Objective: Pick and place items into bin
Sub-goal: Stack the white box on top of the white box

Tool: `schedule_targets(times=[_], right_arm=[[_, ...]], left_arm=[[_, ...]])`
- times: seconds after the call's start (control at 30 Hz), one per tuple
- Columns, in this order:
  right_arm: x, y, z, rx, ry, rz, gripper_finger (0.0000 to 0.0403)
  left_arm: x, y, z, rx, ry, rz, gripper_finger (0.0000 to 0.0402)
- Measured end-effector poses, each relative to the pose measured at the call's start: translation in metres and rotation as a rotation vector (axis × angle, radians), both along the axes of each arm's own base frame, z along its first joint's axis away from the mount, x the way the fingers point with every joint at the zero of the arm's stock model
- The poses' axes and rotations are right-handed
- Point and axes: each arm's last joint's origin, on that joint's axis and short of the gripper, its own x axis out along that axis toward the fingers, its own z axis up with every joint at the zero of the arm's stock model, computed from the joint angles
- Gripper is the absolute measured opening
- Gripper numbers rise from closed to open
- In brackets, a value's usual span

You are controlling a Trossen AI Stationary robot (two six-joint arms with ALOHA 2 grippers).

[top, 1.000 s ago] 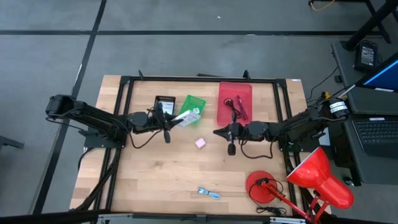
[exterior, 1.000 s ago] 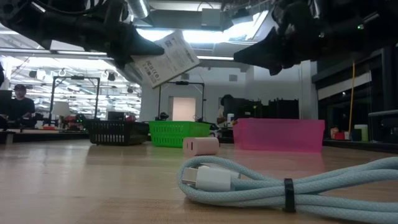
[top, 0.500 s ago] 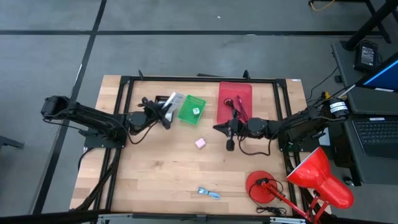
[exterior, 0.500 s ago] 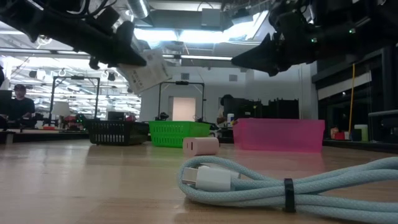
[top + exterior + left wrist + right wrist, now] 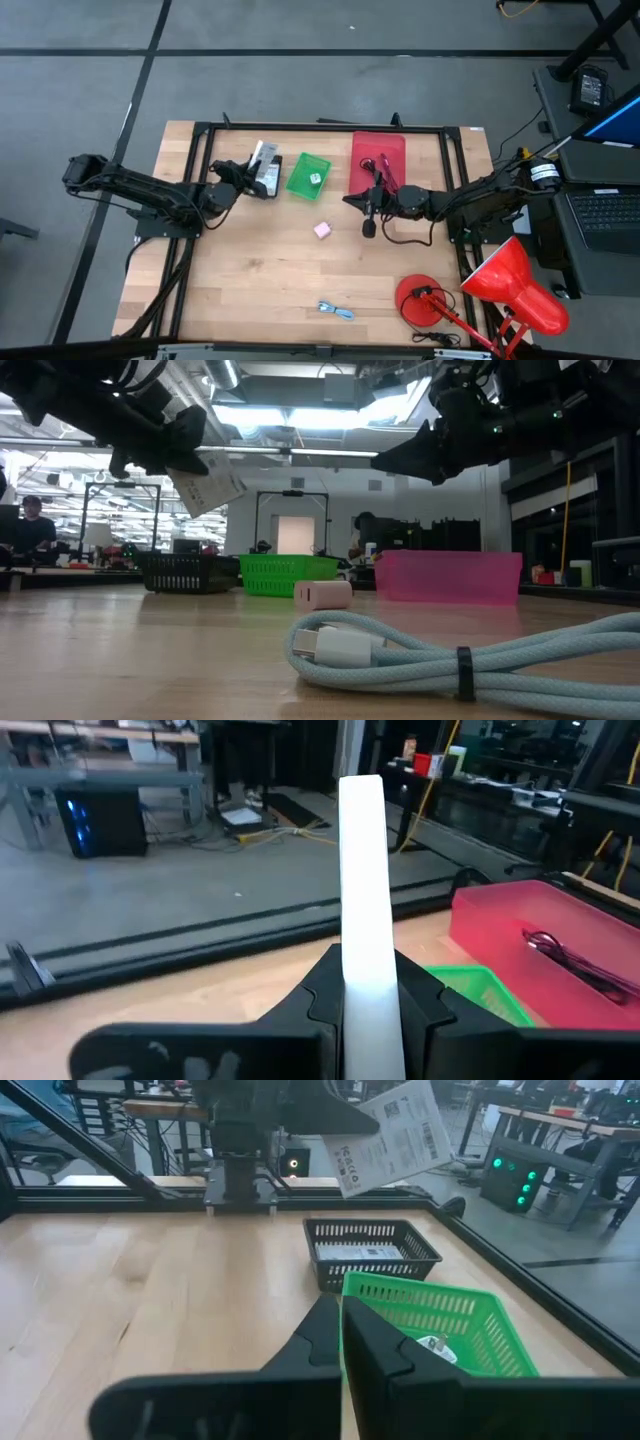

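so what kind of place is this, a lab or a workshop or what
Most likely a robotics lab in a large open workspace. A framed wooden table holds sorting bins such as the green basket, and the low view shows workbenches, ceiling strip lights and a seated person behind it.

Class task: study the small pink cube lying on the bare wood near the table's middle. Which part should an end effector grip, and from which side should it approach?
Grip the pink cube across two opposite flat sides, coming straight down from above. It lies low on the table with open wood all round it, so its sides are probably free for the fingers. The right end effector hangs nearest it.
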Motion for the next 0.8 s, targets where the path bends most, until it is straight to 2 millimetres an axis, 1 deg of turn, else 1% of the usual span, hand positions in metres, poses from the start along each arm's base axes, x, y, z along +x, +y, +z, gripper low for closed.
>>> schedule_targets(times=[0.33, 0.8], right_arm=[[0.001, 0.0, 0.006, 0.001, -0.065, 0.0, 0.0], [0.004, 0.0, 0.015, 0.004, -0.115, 0.0, 0.0]], left_arm=[[0.001, 0.0, -0.016, -0.094, -0.031, 0.032, 0.0033], [0.011, -0.001, -0.042, -0.205, -0.103, 0.103, 0.0034]])
